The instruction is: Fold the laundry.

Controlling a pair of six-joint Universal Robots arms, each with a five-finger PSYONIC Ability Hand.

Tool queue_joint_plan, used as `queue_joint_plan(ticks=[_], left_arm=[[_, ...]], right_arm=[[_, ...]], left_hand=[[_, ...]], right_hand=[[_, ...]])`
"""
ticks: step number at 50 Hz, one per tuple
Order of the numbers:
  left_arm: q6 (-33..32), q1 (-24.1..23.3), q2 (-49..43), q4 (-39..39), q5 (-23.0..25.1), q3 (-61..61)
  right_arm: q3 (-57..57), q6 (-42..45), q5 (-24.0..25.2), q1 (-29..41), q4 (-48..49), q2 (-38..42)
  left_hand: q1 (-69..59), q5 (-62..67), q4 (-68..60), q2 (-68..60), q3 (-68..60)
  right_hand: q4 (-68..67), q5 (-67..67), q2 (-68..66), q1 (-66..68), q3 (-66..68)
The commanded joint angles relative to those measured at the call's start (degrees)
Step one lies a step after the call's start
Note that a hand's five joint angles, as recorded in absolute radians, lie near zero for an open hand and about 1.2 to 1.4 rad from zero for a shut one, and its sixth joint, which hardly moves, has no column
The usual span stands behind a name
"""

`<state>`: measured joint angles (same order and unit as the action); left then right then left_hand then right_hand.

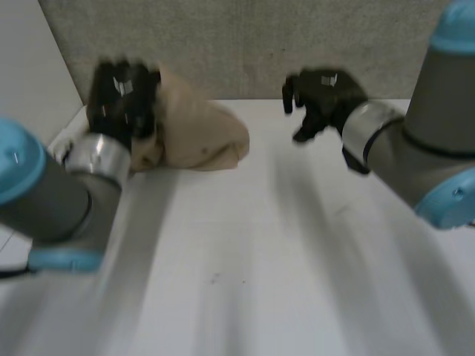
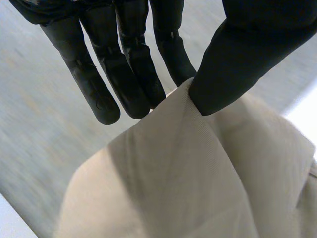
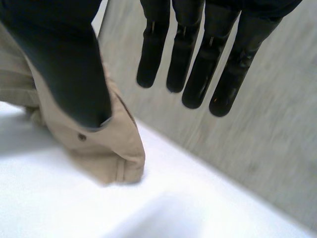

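Note:
A beige garment (image 1: 197, 137) lies bunched at the back left of the white table (image 1: 245, 252), with part of it lifted. My left hand (image 1: 122, 96) is over its left side. In the left wrist view the left hand (image 2: 124, 74) pinches a fold of the garment (image 2: 198, 183) between its thumb and straight fingers. My right hand (image 1: 323, 100) hovers over the back right of the table, well to the right of the garment and holding nothing. Seen from the right wrist, the right hand (image 3: 193, 64) has straight fingers and the thumb apart, with the garment (image 3: 99, 148) resting on the table beyond its thumb.
A grey fabric-covered wall (image 1: 260, 44) stands right behind the table's back edge. A light wall (image 1: 30, 67) closes the left side. The near and middle parts of the white tabletop are bare.

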<state>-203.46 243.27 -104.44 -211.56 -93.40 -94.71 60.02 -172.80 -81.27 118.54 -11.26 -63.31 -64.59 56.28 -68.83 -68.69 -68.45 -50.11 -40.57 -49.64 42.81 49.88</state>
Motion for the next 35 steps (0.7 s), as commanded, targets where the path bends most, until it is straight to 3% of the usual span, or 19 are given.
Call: queue_joint_plan(ticks=[1,4,14,15,16,18,26,35], left_arm=[[-0.09,-2.09,3.1,1.14,0.24,-16.09],[-0.53,-2.45,5.21,2.63,0.15,-19.01],[-2.91,-2.18,12.59,18.8,-0.56,-21.31],[-2.91,-2.01,12.94,19.77,-0.47,-21.13],[-2.91,-2.09,13.47,21.26,-0.47,-20.69],[-2.91,-2.18,13.74,22.06,-0.56,-19.9],[-0.28,-2.18,13.56,22.24,-0.73,-14.37],[6.67,-3.15,6.99,22.77,-2.57,-4.98]], right_arm=[[4.58,-0.17,0.06,-0.33,-0.26,4.76],[4.23,-0.08,0.14,-0.5,-0.26,5.65],[3.0,4.48,0.5,0.11,-0.17,6.62],[3.0,5.45,0.5,0.2,0.01,6.79],[3.0,5.98,0.5,0.29,0.09,6.97],[3.0,6.95,0.5,0.29,0.18,7.41],[1.07,14.94,2.07,0.38,3.52,10.57],[-4.46,24.26,9.19,0.38,7.65,16.54]], left_hand=[[-15.41,13.72,-11.17,-11.31,-11.55],[-15.41,13.72,-11.17,-11.31,-11.55],[-15.41,13.72,-11.17,-11.31,-11.55],[-2.61,0.92,1.63,1.49,1.25],[26.5,-28.18,30.73,30.59,30.35],[39.04,-40.73,43.28,43.14,42.9],[44.12,-45.8,48.35,48.21,47.97],[44.28,-45.97,48.52,48.38,48.14]], right_hand=[[10.74,11.2,10.26,-3.43,-10.51],[15.27,15.74,14.8,-7.97,-15.05],[21.35,21.82,20.88,-14.05,-21.13],[21.35,21.82,20.88,-14.05,-21.13],[21.52,21.98,21.05,-14.22,-21.3],[22.19,22.66,21.72,-14.89,-21.97],[25.05,25.52,24.58,-17.75,-24.83],[29.41,29.88,28.94,-22.11,-29.19]])
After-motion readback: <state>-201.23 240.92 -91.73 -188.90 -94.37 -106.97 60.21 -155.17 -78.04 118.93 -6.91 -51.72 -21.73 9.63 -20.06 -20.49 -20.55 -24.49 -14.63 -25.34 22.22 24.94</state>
